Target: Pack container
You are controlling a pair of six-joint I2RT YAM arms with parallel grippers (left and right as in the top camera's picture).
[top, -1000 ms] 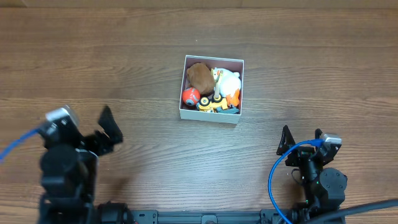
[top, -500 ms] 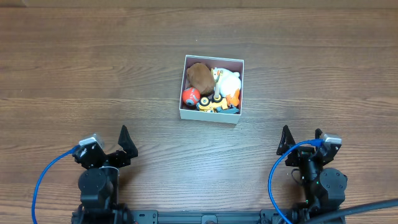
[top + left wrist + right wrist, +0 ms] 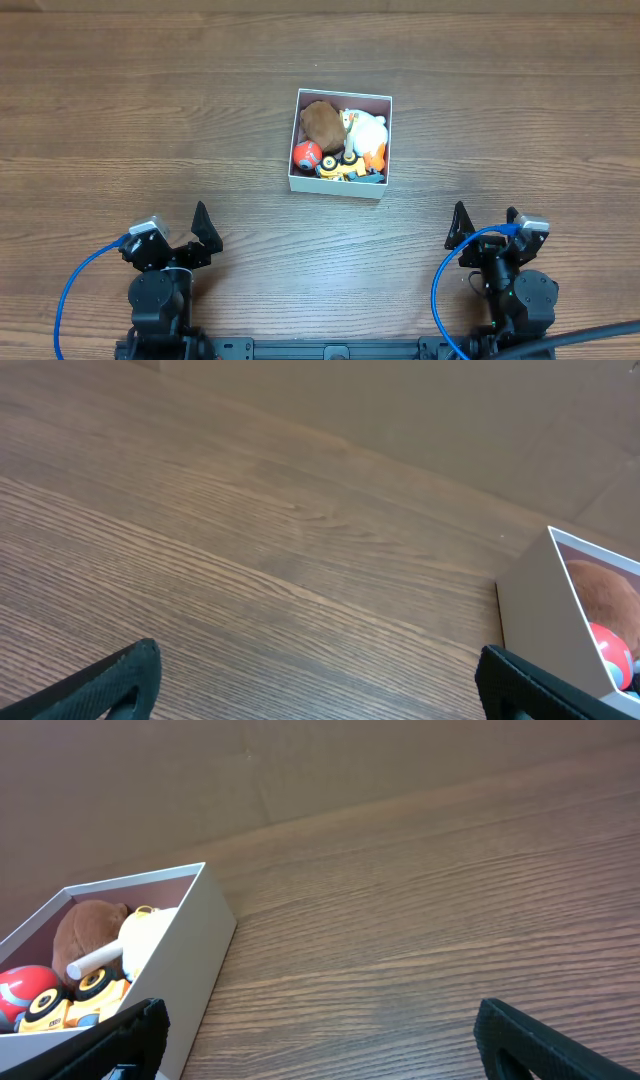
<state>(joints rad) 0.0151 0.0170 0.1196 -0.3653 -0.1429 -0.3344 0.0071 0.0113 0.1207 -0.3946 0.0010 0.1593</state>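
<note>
seeing any change since the last frames, operator?
operator: a second back my left gripper (image 3: 315, 665) was raised, out to the left. half a second back it had dropped to the near edge, and it sits there now, fingers spread wide with nothing between them. my right gripper (image 3: 320, 1020) hasn't moved, also spread and empty.
floor: and the container?
operator: the container (image 3: 338, 186) is unmoved mid-way across the table (image 3: 150, 100), well apart from both arms, holding a brown plush (image 3: 321, 122), white plush (image 3: 366, 128), red ball (image 3: 307, 154) and yellow vehicle (image 3: 343, 166).
</note>
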